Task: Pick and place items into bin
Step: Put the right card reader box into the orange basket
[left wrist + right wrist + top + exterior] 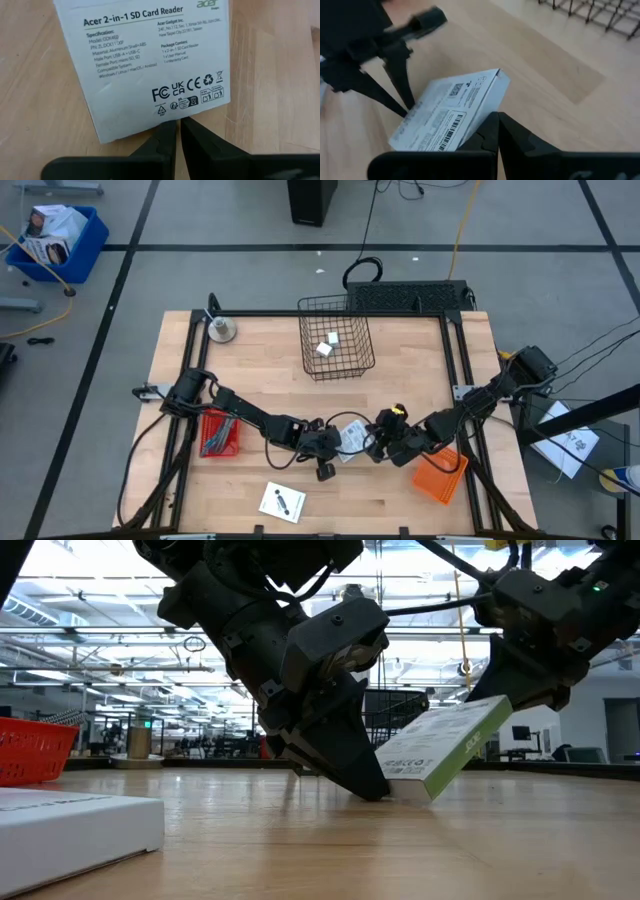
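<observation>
A white card-reader box with black print sits at the table's middle between both grippers. In the low view the box is tilted, its lower edge on the wood and its other end raised. My left gripper is shut at the lower edge. My right gripper is shut at the raised end. A second white card lies flat near the near edge. Small white blocks lie in the wire basket. My left gripper meets the box's lower edge with its shut fingertips, slanting down from the table's left; that edge rests on the wood. My right gripper's shut fingers are at the raised end, coming from the table's right; whether they touch it I cannot tell.
The wire basket stands at the far middle. A red tray sits by the left arm and an orange one under the right arm. A grey metal piece stands at the far left corner. Bare wood lies between box and basket.
</observation>
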You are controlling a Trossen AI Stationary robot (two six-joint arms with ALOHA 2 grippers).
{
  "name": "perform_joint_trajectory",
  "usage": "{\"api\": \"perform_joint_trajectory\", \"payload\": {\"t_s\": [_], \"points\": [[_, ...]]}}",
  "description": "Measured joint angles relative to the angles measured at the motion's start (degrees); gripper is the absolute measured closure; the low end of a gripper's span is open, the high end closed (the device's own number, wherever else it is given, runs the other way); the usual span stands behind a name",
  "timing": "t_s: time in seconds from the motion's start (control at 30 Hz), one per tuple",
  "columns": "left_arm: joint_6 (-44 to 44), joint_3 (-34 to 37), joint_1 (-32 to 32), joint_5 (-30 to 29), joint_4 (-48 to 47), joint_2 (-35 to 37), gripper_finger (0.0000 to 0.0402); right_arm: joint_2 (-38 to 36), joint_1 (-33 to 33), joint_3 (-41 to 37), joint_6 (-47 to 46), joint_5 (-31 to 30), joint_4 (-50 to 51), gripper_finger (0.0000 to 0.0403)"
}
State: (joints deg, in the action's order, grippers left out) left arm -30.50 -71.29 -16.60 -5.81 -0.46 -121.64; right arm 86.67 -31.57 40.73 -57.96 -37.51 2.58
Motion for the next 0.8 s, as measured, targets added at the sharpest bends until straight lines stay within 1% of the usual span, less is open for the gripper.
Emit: {"api": "perform_joint_trajectory", "payload": {"t_s": [0.1, 0.17, 0.23, 0.3, 0.4, 0.8], "points": [[0.0, 0.0, 0.0, -0.1, 0.1, 0.0, 0.0366, -0.1, 0.0, 0.0, 0.9, -0.9, -2.2, 0.0403], [0.2, 0.0, 0.0, -0.7, 0.9, 0.0, 0.0366, 0.2, -0.2, 0.2, 1.1, 3.2, -3.7, 0.0403], [0.2, -0.1, 0.2, -0.9, 1.4, -0.2, 0.0366, 0.2, -0.4, 0.1, 2.5, 4.6, -4.8, 0.0403], [0.2, -0.1, 0.2, -1.2, 1.4, -0.2, 0.0366, 0.3, -0.3, 0.1, 4.5, 3.9, -8.4, 0.0403], [0.1, 0.0, 0.2, -1.2, 1.4, -0.2, 0.0366, 0.3, -0.4, 0.1, 6.1, 3.0, -10.1, 0.0403], [0.0, 0.0, 0.2, -1.1, 2.9, -0.2, 0.0366, 0.3, -0.4, 0.0, 5.3, 2.3, -8.5, 0.0403]]}}
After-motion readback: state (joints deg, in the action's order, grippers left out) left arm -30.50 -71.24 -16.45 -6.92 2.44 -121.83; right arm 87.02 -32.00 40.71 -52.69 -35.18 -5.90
